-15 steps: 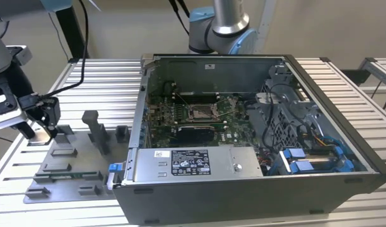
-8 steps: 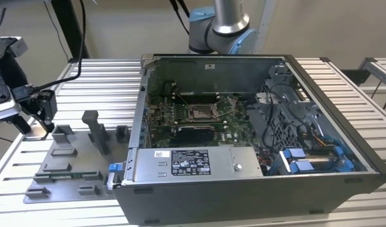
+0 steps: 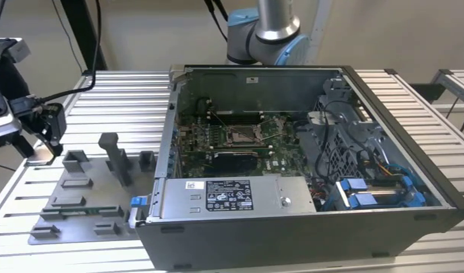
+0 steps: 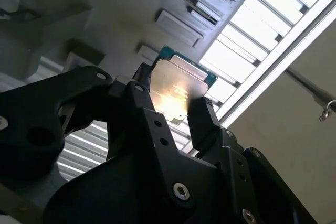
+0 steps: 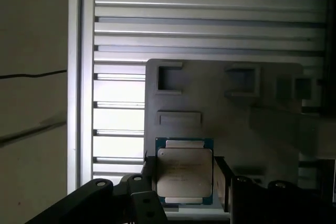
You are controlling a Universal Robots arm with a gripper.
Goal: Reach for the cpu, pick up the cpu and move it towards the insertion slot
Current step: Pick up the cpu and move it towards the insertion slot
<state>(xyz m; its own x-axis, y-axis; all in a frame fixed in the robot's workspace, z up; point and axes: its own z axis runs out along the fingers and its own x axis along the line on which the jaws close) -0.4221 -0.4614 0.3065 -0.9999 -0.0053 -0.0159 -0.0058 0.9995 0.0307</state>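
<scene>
The claw is clamped on two opposite edges of the cpu, holding it above the grey fixture plate on the slatted surface, with the open computer case and its socket well off toward the exterior view's right

In the exterior view soft, even light falls from above. The slatted bench reads pale and bright, while the open computer case shades its own interior and leaves the motherboard dim. Shadows beside the grey fixture blocks are faint. The second wrist view is strongly backlit: the bench slats burn out to white, the gripper is nearly a black silhouette, and a warm glare patch sits on the cpu. The first wrist view is dim, with a broad soft shadow across the fixture plate.
</scene>
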